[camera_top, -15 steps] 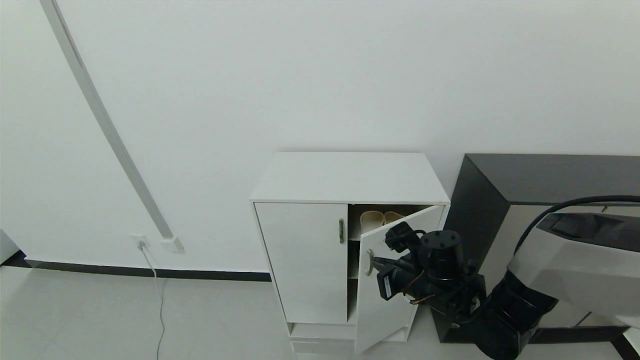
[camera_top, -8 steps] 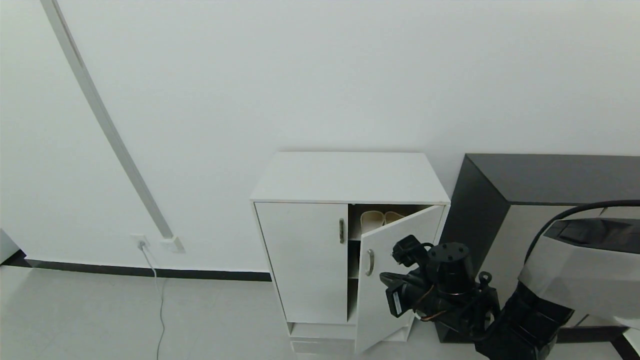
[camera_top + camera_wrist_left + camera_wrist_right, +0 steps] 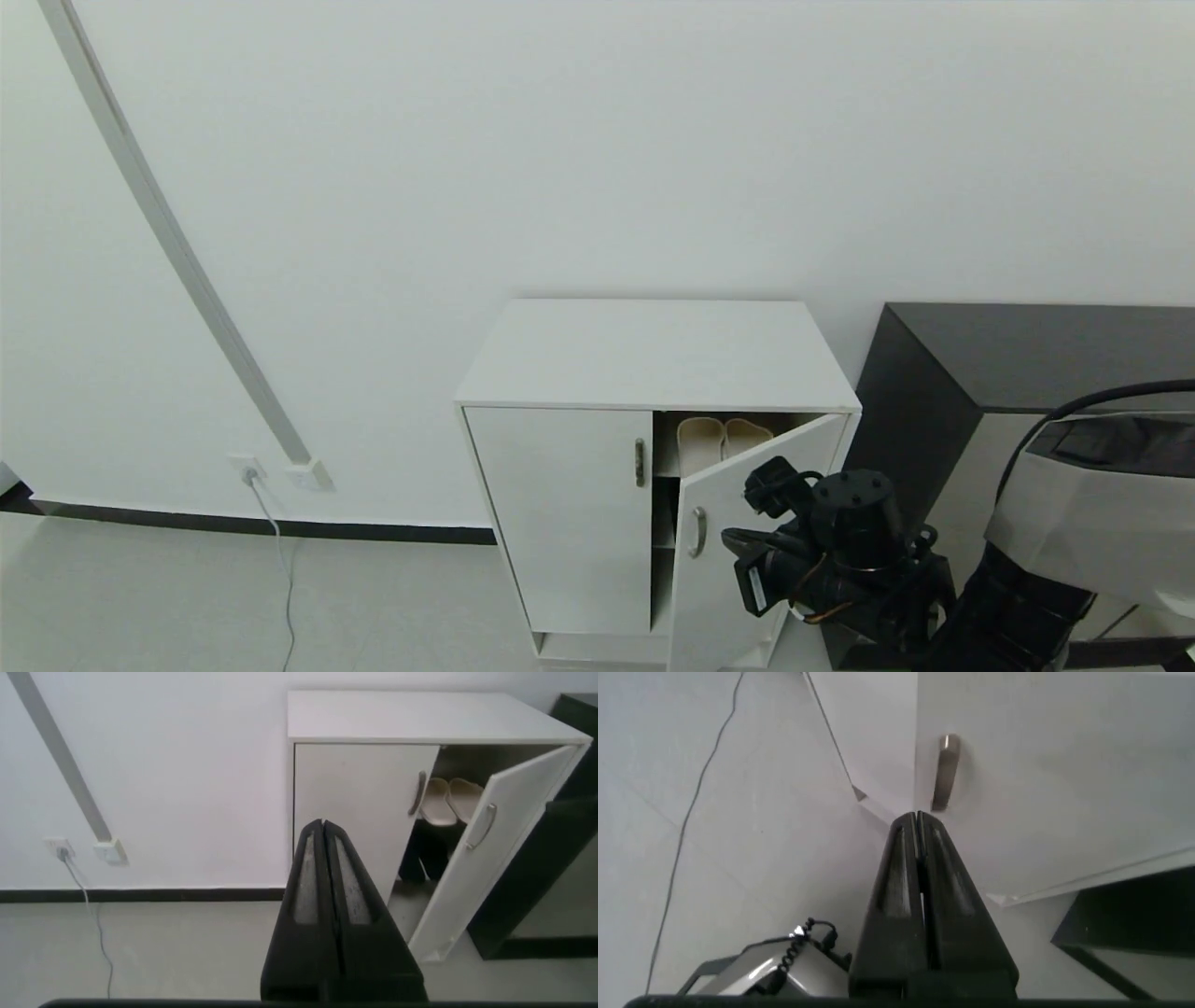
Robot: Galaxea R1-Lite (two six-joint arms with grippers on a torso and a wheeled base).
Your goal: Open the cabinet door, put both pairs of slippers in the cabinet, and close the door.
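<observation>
The white cabinet (image 3: 653, 355) stands against the wall with its left door (image 3: 560, 513) closed. Its right door (image 3: 719, 504) hangs ajar. A beige pair of slippers (image 3: 724, 437) lies on the top shelf inside, and it is also seen in the left wrist view (image 3: 450, 798). The shelf below is too dark to make out. My right gripper (image 3: 730, 537) is shut and empty, a short way from the right door's handle (image 3: 696, 532) and not touching it. In the right wrist view the handle (image 3: 945, 770) lies just beyond the shut right gripper (image 3: 919, 817). My left gripper (image 3: 322, 826) is shut and empty, well back from the cabinet.
A black cabinet (image 3: 1027, 345) stands right beside the white one, close behind the open door. A wall socket with a hanging cable (image 3: 247, 467) and a slanted wall conduit (image 3: 159, 233) are at the left. Open floor (image 3: 187, 607) lies left of the cabinet.
My right gripper has drawn back from the door handle, lower and to the right. The door stays ajar at about the same angle. The head camera has shifted, so the cabinet looks larger and lower.
</observation>
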